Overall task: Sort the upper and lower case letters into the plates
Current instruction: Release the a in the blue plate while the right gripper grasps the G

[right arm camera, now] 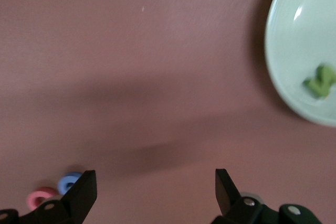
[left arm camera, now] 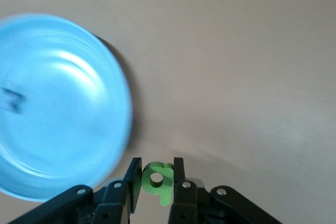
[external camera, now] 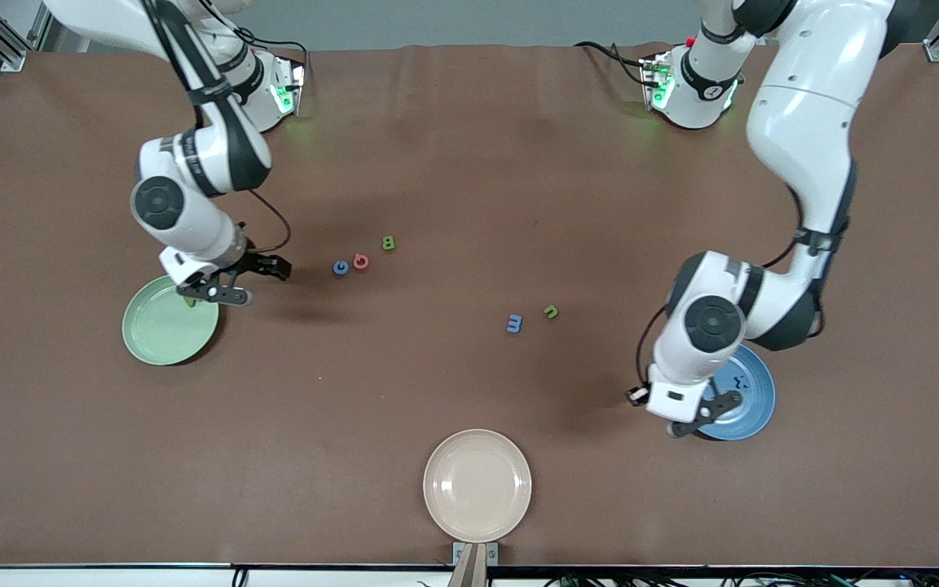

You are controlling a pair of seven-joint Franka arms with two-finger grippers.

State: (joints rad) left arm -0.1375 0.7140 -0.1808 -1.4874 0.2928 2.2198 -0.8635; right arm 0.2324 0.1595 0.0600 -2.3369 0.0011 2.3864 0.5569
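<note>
Two plates: the left gripper [left arm camera: 157, 179], clenched on a green letter [left arm camera: 158, 181], hangs beside the blue plate [external camera: 751, 391] — we should centre it before letting go. The right gripper [external camera: 245, 281], released, hovers beside the mint plate [external camera: 156, 334].

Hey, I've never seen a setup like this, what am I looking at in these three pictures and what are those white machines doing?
These are two white robot arms at a brown table, sorting small letters into plates. The big picture looks down from a high camera facing the robots. The other two come from cameras on each arm's wrist.

The left gripper is beside the blue plate, shut on a green letter; a dark letter already lies in that plate. The right gripper is open and empty beside the green plate, which holds another green letter.

Five letters are on the table between the arms. A cream plate sits nearest the high camera.
</note>
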